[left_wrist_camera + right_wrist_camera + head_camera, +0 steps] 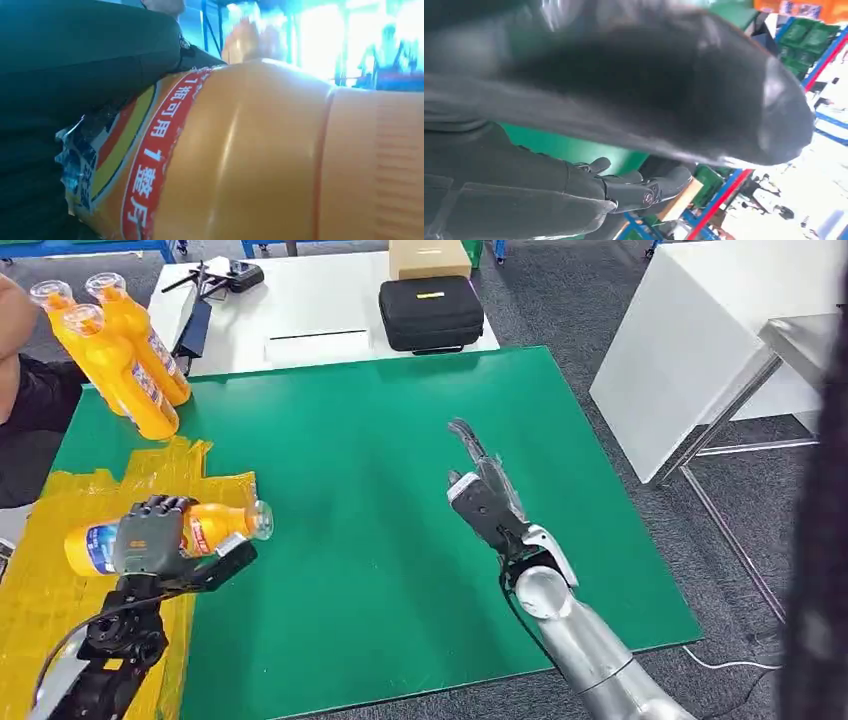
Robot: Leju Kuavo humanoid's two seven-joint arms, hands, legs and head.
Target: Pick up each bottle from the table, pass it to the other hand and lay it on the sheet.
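Note:
My left hand [160, 538] grips an orange bottle [215, 526] with a blue and red label, lying sideways above the yellow sheet [60, 590], its clear cap toward the table's middle. Up close, the orange bottle [250, 160] shows its red label band, with the dark fingers [75, 75] wrapped over it. My right hand [482, 490] hovers over the green table [380, 540] near the middle, fingers apart and holding nothing; its dark fingers [634, 187] show stretched out. Three more orange bottles [115, 350] stand together at the table's far left corner.
A person's dark sleeve [30, 390] is at the far left beside the standing bottles. Behind the green table is a white table [300, 310] with a black case [430, 312], a cardboard box [428, 257] and a controller [225, 278]. Another white table [720, 340] stands at the right.

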